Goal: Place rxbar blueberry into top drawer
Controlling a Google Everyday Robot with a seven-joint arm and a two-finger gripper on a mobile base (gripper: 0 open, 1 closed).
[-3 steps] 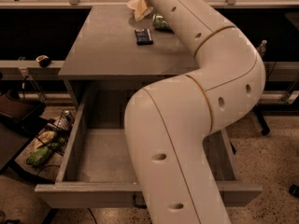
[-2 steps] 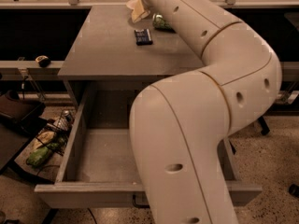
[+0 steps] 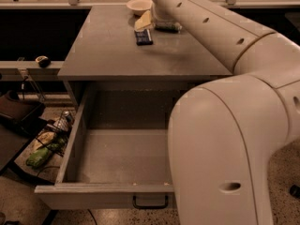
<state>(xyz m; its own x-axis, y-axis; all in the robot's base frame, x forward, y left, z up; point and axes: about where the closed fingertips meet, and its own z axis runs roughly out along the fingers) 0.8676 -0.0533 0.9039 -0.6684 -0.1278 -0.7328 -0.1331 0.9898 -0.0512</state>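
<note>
Camera view looks down from above and in front of a grey cabinet, with the robot's own arm filling the right side. At the far end of that arm you see the gripper (image 3: 143, 21) as a pale yellowish tip low over the back of the cabinet top (image 3: 108, 50); you cannot tell whether it is open or closed, and it has hold of nothing that shows. Just in front of it lies the snack bar (image 3: 144, 36), a small dark blue rectangle flat on the cabinet top, its far end right at the tip; whether the two touch is unclear. Behind the gripper sits a pale bowl (image 3: 139, 5), and to the right a dark green can (image 3: 168, 27) lies partly hidden by the arm. The arm (image 3: 225, 125), thick and cream-coloured, runs from the gripper toward the right and bends down across the lower right of the picture. Below the cabinet top the drawer (image 3: 70, 144) is pulled fully out toward you, with a small black handle (image 3: 150, 203) on its front panel. On the floor (image 3: 117, 217) to the left stands a wire basket (image 3: 49, 142) with green items in it.
</note>
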